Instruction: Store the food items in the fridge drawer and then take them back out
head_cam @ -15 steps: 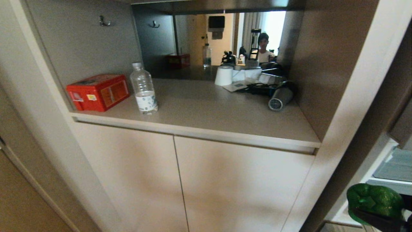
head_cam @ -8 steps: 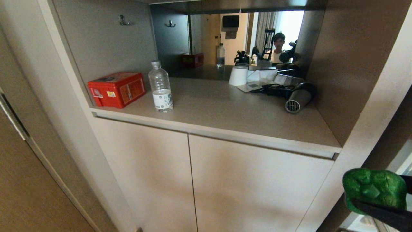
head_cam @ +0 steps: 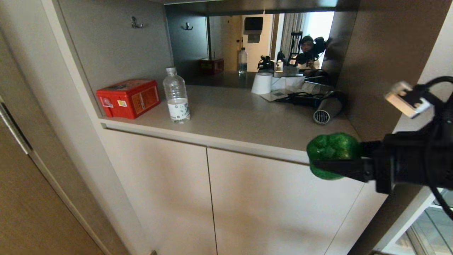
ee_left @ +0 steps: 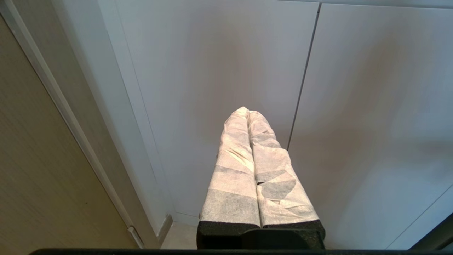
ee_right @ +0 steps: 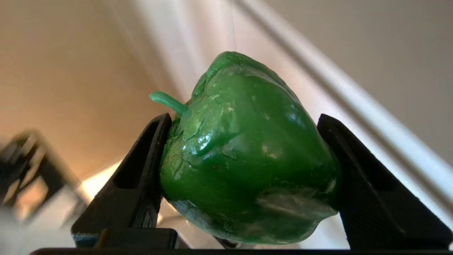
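The right gripper [head_cam: 331,157] clamped the pepper [head_cam: 332,154] between its fingers [ee_right: 141,177] just off the worktop [head_cam: 247,124] edge, the left gripper [ee_left: 247,112] hung closed by the cabinet doors [ee_left: 230,71]; the pepper probably wanted a level, slow set-down.

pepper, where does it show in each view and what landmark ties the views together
Head view: pepper at right, level with the counter's front edge, held by the right gripper.
Left wrist view: not in it.
Right wrist view: pepper fills the middle between the black fingers.
Shared landmark: the beige cabinet doors.
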Tool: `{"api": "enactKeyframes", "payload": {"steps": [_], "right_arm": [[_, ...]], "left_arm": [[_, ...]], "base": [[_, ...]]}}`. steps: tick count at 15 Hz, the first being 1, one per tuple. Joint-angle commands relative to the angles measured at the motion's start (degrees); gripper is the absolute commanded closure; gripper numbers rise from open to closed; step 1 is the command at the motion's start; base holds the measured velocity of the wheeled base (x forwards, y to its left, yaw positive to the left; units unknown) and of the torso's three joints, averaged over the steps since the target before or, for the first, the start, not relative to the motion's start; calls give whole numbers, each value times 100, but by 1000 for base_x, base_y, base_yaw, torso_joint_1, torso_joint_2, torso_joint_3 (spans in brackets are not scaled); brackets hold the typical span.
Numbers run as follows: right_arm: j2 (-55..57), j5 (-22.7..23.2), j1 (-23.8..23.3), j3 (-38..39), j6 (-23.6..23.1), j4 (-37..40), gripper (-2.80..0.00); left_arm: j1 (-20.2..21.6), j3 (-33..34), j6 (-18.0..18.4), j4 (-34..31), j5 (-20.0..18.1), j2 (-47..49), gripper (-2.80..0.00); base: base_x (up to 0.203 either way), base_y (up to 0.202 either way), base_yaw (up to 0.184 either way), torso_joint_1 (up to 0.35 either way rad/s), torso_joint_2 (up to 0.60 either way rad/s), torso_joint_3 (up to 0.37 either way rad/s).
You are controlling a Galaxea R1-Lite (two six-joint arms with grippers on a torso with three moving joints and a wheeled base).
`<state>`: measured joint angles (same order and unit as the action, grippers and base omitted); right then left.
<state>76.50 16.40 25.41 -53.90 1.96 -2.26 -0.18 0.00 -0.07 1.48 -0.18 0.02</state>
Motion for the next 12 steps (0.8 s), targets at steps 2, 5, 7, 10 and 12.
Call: {"api": "enactKeyframes", "payload": {"steps": [2, 5, 7, 10, 12], "right_arm": [[1531, -1231, 382, -861, 281, -123, 0], [2607, -2372, 506, -1777, 396, -487, 0], [3068, -3115, 517, -2193, 408, -790, 0], [3734, -4039, 516, -2718, 357, -1271, 0], [4142, -4500, 501, -2926, 136, -1996, 0]], "left_arm": [[1, 62, -1, 2, 1, -11, 0], [1, 62, -1, 2, 1, -11, 0], [1, 62, -1, 2, 1, -11, 0], [1, 53, -1, 2, 1, -11, 0], [1, 61, -1, 2, 1, -11, 0]], "base": [[0, 0, 0, 0, 0, 0], [0, 0, 0, 0, 0, 0], [0, 0, 0, 0, 0, 0], [0, 0, 0, 0, 0, 0], [0, 0, 0, 0, 0, 0]]}}
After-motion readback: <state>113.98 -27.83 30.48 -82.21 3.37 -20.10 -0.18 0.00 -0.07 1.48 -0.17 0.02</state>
